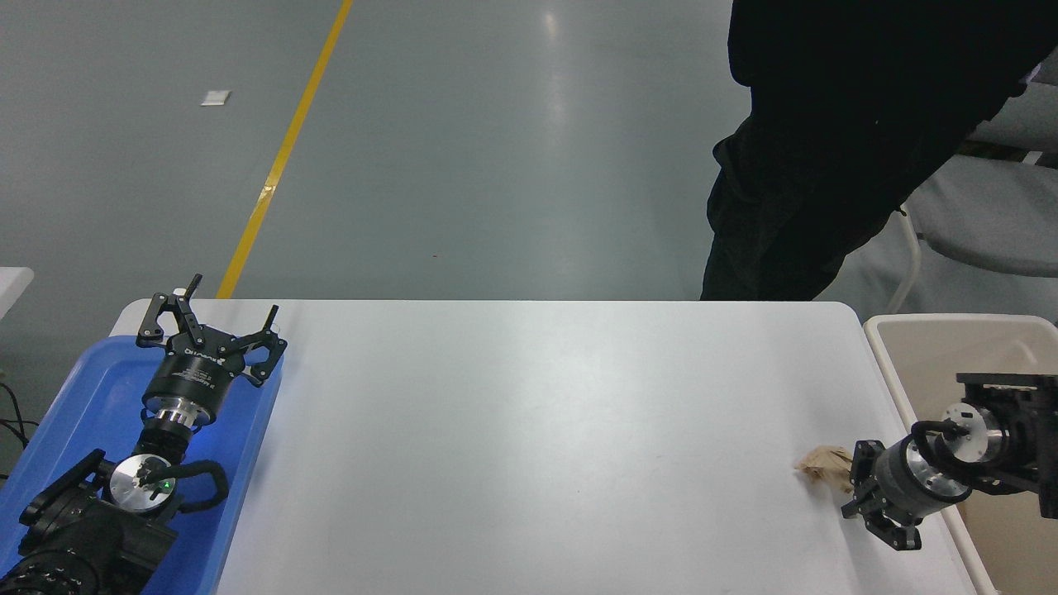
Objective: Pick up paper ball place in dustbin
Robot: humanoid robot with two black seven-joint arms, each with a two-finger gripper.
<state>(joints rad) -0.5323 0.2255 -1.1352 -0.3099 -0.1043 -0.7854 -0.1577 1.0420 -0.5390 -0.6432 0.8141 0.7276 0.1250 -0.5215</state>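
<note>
The paper ball [825, 468], a small crumpled tan wad, lies on the white table [529, 430] near its right edge. My right gripper [869, 499] comes in from the right edge over the dustbin and points down. It is open, and its upper finger is right beside the ball, at the ball's right. The ball is not between the jaws. The dustbin [942, 330], a cream-beige open bin, stands just off the table's right side, partly under my right arm. My left gripper [212, 321] is parked open over the blue tray at the lower left.
A flat blue tray [78, 397] lies at the table's left edge under my left arm. A person in black clothes [826, 165] stands at the far right side of the table, next to a grey chair [984, 215].
</note>
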